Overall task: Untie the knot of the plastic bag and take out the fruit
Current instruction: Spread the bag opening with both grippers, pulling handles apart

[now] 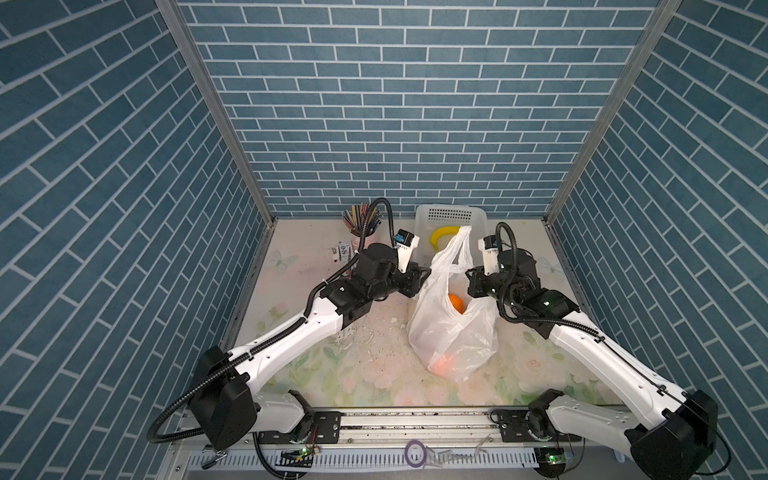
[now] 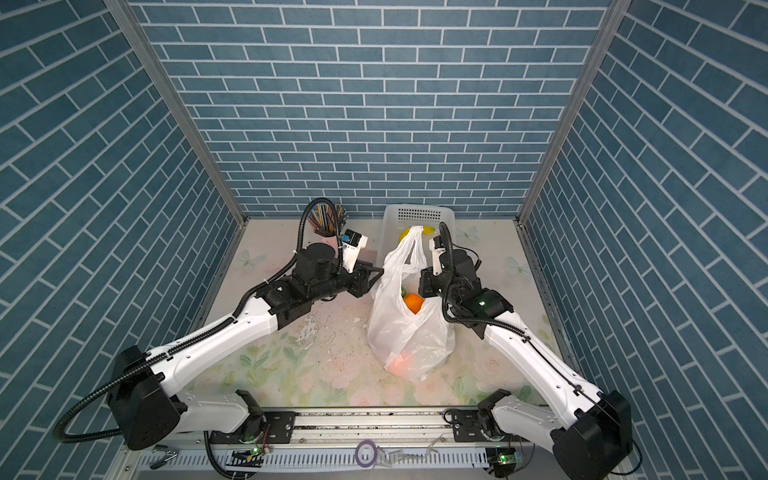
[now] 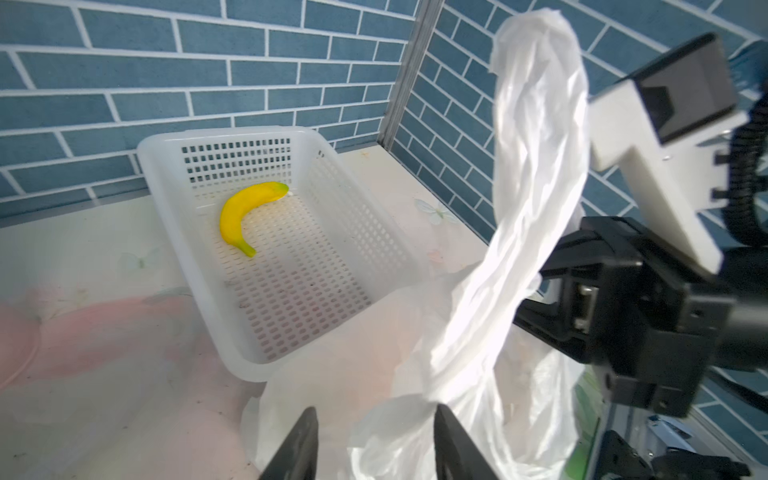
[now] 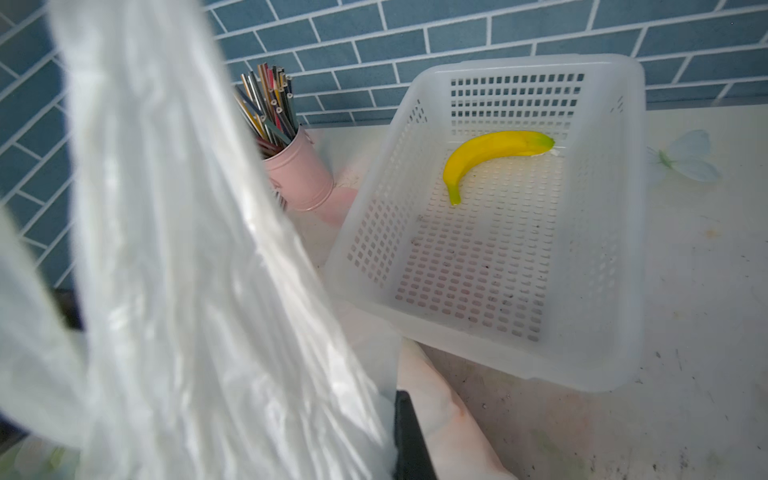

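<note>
Two pincers at the bag's mouth
The right pincer is clenched on a handle strip of the plastic bag; the left pincer gapes beside it. The bag sits on the desk, just before the basket, an orange showing inside.

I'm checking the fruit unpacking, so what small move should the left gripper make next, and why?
Probably ease the open left gripper over the plastic bag's mouth toward the orange: the handles stand untied, the right gripper seems to hold one up, and the orange lies exposed.
</note>
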You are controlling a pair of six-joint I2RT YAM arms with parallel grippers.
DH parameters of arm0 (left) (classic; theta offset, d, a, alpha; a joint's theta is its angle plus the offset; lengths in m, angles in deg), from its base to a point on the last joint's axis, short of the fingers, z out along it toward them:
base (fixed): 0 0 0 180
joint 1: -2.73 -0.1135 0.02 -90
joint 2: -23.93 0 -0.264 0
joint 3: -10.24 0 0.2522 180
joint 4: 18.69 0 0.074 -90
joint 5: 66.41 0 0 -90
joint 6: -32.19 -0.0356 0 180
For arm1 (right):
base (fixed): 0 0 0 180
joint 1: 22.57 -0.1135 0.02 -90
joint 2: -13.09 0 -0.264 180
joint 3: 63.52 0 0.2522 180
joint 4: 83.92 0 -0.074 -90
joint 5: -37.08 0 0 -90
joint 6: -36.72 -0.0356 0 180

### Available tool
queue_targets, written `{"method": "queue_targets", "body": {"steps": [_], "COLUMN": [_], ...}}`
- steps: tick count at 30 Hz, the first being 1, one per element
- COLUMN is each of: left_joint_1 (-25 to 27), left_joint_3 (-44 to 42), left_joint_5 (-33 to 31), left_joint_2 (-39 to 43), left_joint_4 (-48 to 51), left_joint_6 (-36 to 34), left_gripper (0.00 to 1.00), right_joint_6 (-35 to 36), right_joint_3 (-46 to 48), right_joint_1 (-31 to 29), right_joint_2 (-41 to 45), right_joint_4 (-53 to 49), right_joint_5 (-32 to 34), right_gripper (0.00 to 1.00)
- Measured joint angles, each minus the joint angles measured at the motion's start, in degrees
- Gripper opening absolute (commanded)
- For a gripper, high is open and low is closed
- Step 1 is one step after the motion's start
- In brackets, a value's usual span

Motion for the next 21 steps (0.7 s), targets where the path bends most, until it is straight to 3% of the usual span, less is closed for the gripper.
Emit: {"method": "queue_targets", "body": {"steps": [4, 6, 9, 21], "left_joint_1": [3.17, 4.48, 6.49, 12.74], "left_joint_3": [0.24, 0.24, 0.31, 10.86], "left_joint_5": [-0.61, -1.38, -3.45, -15.89], "left_joint_2": [-0.17, -0.52, -1.42, -11.91], "left_joint_4": [0.42, 0.48, 1.11, 13.57], "left_joint_6": [5.33, 8.96, 12.35, 11.93], "left_gripper": [0.62, 0.76, 0.89, 0.88], "right_joint_6": [-2.62, -3.54, -4.59, -4.83], "right_joint_3": [-0.55, -0.55, -0.55, -0.55], "right_joint_1": [0.0, 0.0, 0.0, 0.0], "right_joint_2": [0.39, 0.55, 0.55, 0.55], "right_joint_4": [-0.94, -1.14, -1.2, -1.25], "right_joint_5": [2.49, 3.02, 3.02, 2.8], "right_gripper": [0.0, 0.0, 0.0, 0.0]}}
